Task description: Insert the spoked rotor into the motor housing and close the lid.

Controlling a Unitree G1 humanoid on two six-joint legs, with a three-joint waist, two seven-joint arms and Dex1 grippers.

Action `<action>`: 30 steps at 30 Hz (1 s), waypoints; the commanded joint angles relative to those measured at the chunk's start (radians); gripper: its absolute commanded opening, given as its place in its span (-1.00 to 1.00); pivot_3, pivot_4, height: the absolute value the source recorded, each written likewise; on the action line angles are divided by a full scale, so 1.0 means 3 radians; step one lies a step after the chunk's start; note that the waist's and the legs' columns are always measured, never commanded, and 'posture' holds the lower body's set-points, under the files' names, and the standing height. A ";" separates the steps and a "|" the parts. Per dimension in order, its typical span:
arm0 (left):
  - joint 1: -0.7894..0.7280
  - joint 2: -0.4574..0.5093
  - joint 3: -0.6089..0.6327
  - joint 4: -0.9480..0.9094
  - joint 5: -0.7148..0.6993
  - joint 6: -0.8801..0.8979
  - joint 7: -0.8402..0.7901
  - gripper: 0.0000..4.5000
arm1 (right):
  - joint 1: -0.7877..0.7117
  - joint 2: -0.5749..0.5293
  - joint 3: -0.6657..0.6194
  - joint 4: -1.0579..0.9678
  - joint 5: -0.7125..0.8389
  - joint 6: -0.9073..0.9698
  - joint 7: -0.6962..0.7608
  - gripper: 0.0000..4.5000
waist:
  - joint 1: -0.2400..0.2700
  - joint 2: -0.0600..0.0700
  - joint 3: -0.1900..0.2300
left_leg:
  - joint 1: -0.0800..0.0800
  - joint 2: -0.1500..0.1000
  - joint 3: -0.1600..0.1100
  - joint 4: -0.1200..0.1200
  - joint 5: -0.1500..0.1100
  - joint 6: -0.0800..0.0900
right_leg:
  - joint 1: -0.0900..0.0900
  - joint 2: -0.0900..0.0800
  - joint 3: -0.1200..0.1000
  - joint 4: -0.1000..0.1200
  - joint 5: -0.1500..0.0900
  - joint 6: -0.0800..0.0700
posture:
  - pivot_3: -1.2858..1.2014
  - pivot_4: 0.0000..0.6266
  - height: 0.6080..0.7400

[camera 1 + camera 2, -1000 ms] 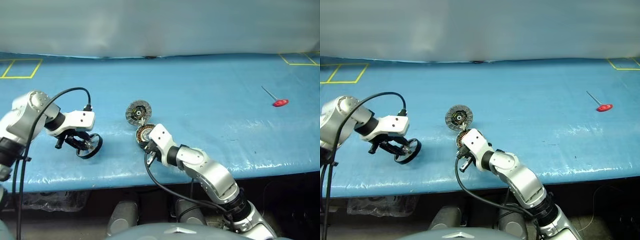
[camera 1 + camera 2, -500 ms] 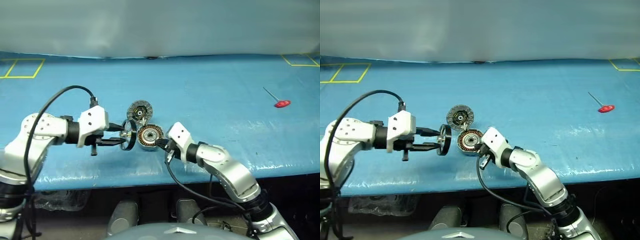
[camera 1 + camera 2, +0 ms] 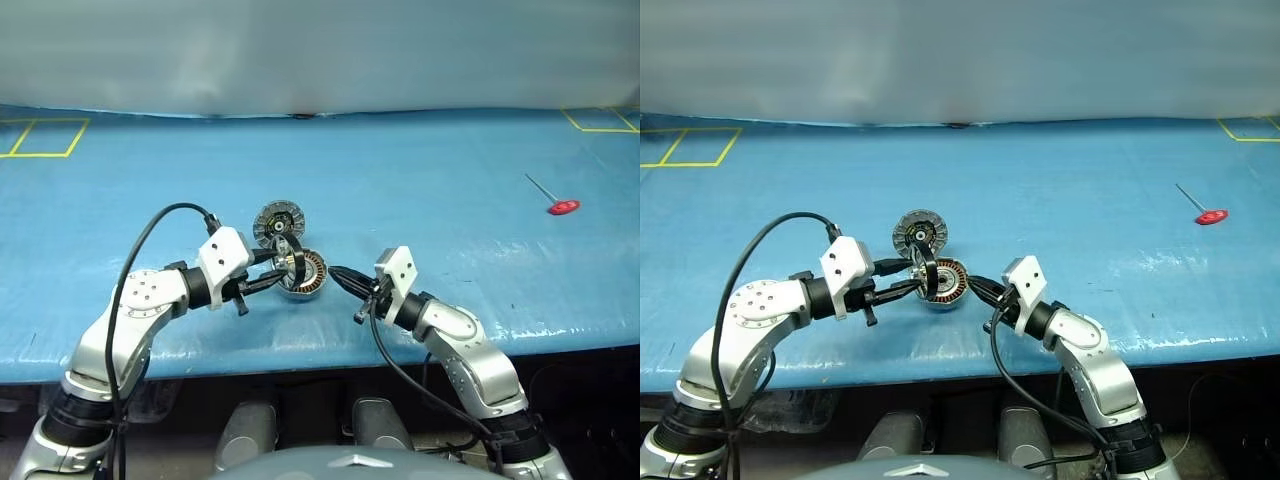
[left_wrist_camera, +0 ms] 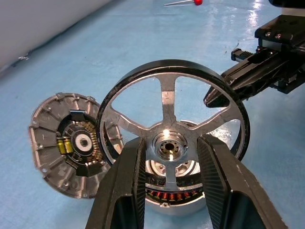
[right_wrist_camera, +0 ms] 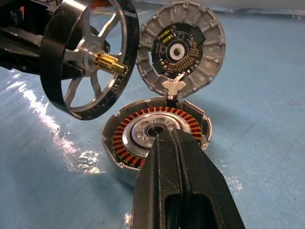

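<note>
My left gripper is shut on the spoked rotor, a dark-rimmed wheel with silver spokes. It holds the rotor on edge, its brass shaft toward the motor housing. The housing lies open on the blue table, with copper coils around a silver hub. The rotor hangs just above the housing's left side, apart from it. The lid leans up behind the housing, its dark inner face showing, joined to it by a small white piece. My right gripper is shut and empty, its tips at the housing's right edge.
A red-handled tool lies far to the right on the blue table cover. Yellow tape squares mark the back corners. The table's front edge runs just below both grippers.
My left gripper has carried the rotor rightward from the table's left part up to the housing. My right gripper has drawn back to the right, off the housing.
</note>
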 commanded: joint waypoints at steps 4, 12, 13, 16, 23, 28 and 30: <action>-0.0127 0.0052 -0.0124 0.0154 0.0074 -0.0184 -0.0102 -0.43 | 0.0049 -0.0007 -0.0044 0.0136 0.0016 -0.0196 0.0121 -1.00 | 0.0002 0.0000 0.0000 | 0.0001 0.0000 0.0000 0.0000 0.0000 0.0000 | 0.0001 0.0000 0.0003 0.0001 -0.0006 -0.0011 | 0.03 -0.52 1.00; -0.0760 0.0208 -0.0158 0.0589 0.0029 0.0042 -0.0385 -0.43 | 0.0093 0.0045 -0.0064 0.0219 0.0036 -0.0250 0.0131 -1.00 | 0.0003 0.0000 0.0000 | 0.0000 -0.0002 0.0001 -0.0001 0.0000 0.0000 | 0.0000 0.0004 -0.0006 0.0001 -0.0007 -0.0011 | 0.03 -0.52 1.00; -0.0862 0.0230 -0.0184 0.0638 0.0011 0.0090 -0.0449 -0.43 | 0.0094 0.0055 -0.0070 0.0229 0.0039 -0.0262 0.0133 -1.00 | 0.0003 0.0000 0.0000 | 0.0000 -0.0002 0.0001 -0.0001 0.0000 0.0000 | 0.0000 0.0006 -0.0006 0.0000 -0.0007 -0.0011 | 0.03 -0.52 1.00; -0.1162 0.0276 -0.0303 0.0813 0.0034 0.0221 -0.0617 -0.43 | 0.0087 0.0069 -0.0068 0.0260 0.0027 -0.0289 0.0141 -1.00 | 0.0001 0.0000 0.0000 | -0.0001 -0.0002 0.0001 -0.0001 0.0000 0.0001 | 0.0000 0.0007 -0.0006 0.0000 -0.0006 -0.0010 | 0.03 -0.52 1.00; -0.1706 0.0261 -0.0667 0.1130 0.0088 0.0506 -0.0958 -0.43 | 0.0069 0.0087 -0.0044 0.0317 -0.0021 -0.0342 0.0120 -1.00 | -0.0004 0.0000 0.0001 | -0.0001 -0.0002 0.0002 -0.0002 0.0000 0.0001 | -0.0001 0.0008 -0.0006 0.0000 -0.0006 -0.0009 | 0.03 -0.52 1.00; -0.1848 0.0294 -0.0877 0.1203 0.0187 0.0562 -0.1062 -0.43 | 0.0090 0.0093 -0.0052 0.0317 -0.0033 -0.0359 0.0099 -1.00 | -0.0008 0.0000 0.0001 | -0.0001 -0.0002 0.0003 -0.0005 0.0000 0.0001 | -0.0003 0.0008 -0.0004 0.0000 -0.0006 -0.0009 | 0.03 -0.52 1.00; -0.1887 0.0327 -0.0959 0.1226 0.0247 0.0549 -0.1104 -0.43 | 0.0091 0.0095 -0.0054 0.0325 -0.0041 -0.0365 0.0100 -1.00 | -0.0005 0.0000 0.0001 | -0.0001 -0.0002 0.0003 -0.0006 0.0000 0.0001 | -0.0003 0.0008 -0.0004 0.0001 -0.0006 -0.0009 | 0.03 -0.52 1.00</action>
